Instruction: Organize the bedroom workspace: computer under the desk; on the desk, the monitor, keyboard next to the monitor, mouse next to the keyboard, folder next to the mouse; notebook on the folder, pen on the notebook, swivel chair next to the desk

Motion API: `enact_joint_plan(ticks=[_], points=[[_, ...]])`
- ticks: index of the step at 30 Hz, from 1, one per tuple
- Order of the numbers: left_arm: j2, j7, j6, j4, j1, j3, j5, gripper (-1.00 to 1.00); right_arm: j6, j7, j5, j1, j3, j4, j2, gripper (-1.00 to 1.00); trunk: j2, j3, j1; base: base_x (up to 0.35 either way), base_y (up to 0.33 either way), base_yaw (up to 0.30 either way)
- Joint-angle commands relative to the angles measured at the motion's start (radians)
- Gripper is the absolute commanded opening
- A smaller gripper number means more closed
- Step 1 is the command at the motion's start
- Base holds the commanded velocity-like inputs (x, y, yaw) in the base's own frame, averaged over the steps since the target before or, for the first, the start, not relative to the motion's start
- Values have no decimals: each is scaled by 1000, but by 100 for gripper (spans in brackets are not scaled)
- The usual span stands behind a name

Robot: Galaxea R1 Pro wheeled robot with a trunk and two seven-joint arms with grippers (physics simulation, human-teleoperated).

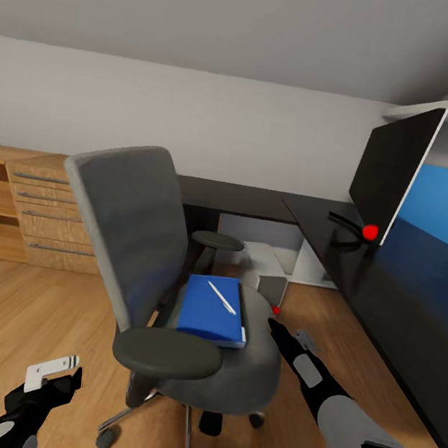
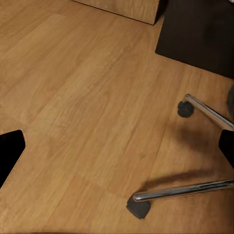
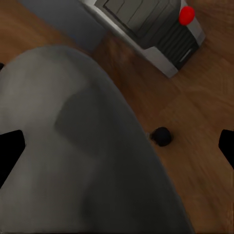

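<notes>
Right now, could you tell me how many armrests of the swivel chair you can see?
2: the near armrest in front of the folder, and the far armrest beyond it, toward the desk.

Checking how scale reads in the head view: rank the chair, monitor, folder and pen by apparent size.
1. Chair, though it is nearest the camera.
2. Monitor.
3. Folder.
4. Pen, lying on the folder.
</notes>
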State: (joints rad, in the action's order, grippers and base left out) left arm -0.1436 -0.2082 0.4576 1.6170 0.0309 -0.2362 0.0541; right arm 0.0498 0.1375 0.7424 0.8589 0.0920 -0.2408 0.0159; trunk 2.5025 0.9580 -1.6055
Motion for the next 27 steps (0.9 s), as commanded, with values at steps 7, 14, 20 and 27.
enact_joint_plan(ticks=[7, 14, 20, 27], points=[[1, -6, 4, 1, 0, 0, 6, 100, 5, 5, 5, 0, 6, 0, -1, 100, 0, -2, 0, 0, 0, 260], [0, -7, 4, 1, 0, -1, 6, 100, 5, 5, 5, 0, 6, 0, -2, 100, 0, -5, 0, 0, 0, 262], [0, -7, 5, 1, 0, -2, 6, 100, 6, 5, 5, 0, 6, 0, -2, 100, 0, -8, 0, 0, 0, 263], [-1, -7, 5, 0, 0, -2, 6, 100, 6, 5, 5, 0, 5, 0, -3, 100, 0, -11, 0, 0, 0, 263]])
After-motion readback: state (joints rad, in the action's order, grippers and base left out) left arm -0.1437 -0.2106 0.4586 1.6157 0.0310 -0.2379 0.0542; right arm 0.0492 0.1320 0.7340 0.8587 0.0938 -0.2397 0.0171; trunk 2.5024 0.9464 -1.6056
